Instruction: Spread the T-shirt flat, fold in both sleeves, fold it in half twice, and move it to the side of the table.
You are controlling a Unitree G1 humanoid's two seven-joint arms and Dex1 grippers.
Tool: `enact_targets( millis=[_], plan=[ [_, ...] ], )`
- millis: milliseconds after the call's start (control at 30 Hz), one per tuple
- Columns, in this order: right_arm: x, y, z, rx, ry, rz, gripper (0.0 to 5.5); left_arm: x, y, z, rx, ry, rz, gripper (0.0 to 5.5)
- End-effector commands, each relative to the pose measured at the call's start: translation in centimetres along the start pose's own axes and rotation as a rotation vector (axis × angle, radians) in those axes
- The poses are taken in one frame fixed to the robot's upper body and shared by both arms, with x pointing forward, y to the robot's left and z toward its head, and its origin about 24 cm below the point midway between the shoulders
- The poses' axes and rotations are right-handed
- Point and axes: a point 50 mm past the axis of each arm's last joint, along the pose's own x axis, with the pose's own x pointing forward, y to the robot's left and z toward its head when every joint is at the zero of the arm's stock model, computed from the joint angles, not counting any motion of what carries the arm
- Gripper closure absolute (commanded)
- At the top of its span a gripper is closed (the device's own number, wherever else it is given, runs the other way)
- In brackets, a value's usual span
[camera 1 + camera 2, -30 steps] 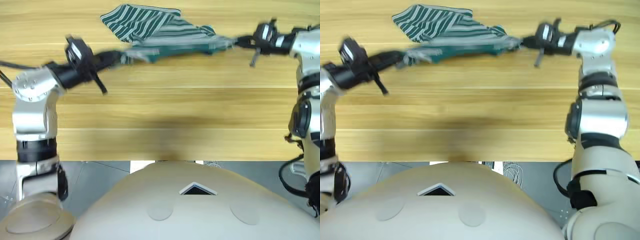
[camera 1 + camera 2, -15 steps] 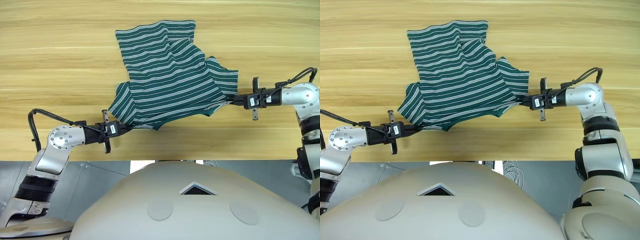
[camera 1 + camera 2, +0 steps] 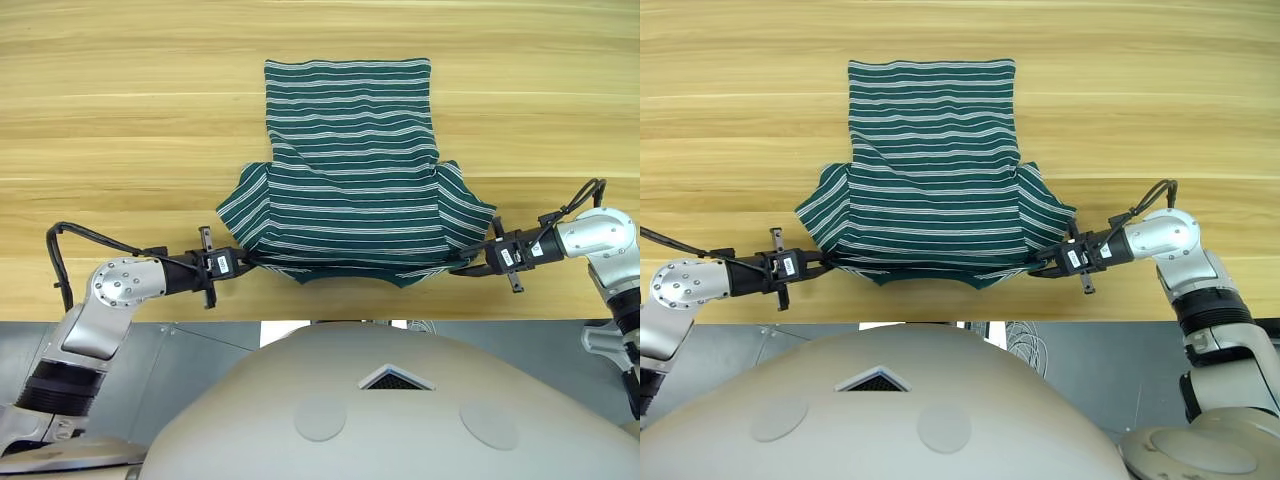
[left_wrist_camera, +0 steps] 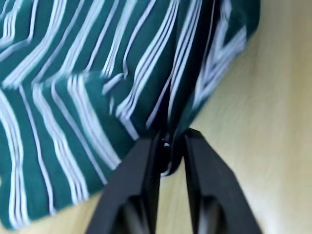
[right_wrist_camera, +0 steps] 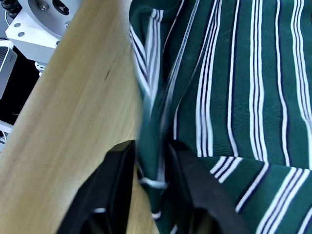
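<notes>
Green cloth: the T-shirt (image 3: 350, 170), dark with thin white stripes, lies mostly flat in the middle of the worktop (image 3: 120, 120).
Lay: straight hem on the far side, both sleeves splayed outward nearer the robot.
Near edge: rumpled and stretched between the two arms; probably the neck end, though folds hide it.
Left side: the left tool (image 3: 243, 260) sits low at the shirt's near left corner, its fingers pinched narrow on a fold of cloth.
Right side: the right tool (image 3: 468, 265) is at the near right corner, clamped on bunched fabric.
Surface: pale wood planks.
</notes>
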Motion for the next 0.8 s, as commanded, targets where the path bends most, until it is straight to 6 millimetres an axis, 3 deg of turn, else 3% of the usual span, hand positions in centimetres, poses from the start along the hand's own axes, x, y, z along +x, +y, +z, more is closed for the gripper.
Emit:
enact_targets(
  millis=[33,133,233,300,400,600,700,800],
  plan=[
    [-0.8,-0.5,0.1,-0.009,0.021,-0.031,3.5,-1.1,0.3,2.0,-0.048,-0.102,-0.011,4.1],
    [-1.4,-0.9,0.7,0.004,-0.052,-0.055,2.96,-2.6,0.0,3.3,-0.078,-0.183,-0.04,3.58],
    [-2.6,-2.1,1.9,0.069,-0.243,-0.091,2.33,-5.3,0.4,4.2,-0.075,-0.239,0.0,3.01],
    [-3.2,-3.8,2.5,0.129,-0.395,-0.151,2.3,-7.3,1.6,3.2,-0.102,-0.249,0.13,2.7],
    [-3.0,-5.7,3.1,0.172,-0.503,-0.183,2.3,-8.7,1.5,1.3,-0.229,-0.311,0.262,2.51],
    [2.7,-8.7,2.5,0.214,-0.337,-0.215,2.3,-5.3,-0.9,-2.0,-0.629,-0.388,0.47,2.51],
    [5.4,-8.7,2.3,0.211,-0.262,-0.142,2.3,-3.5,-2.6,-3.4,-0.826,-0.356,0.519,2.51],
    [6.8,-8.3,1.4,0.23,-0.186,-0.125,2.3,-2.8,-2.3,-4.7,-0.945,-0.321,0.592,2.51]
  ],
)
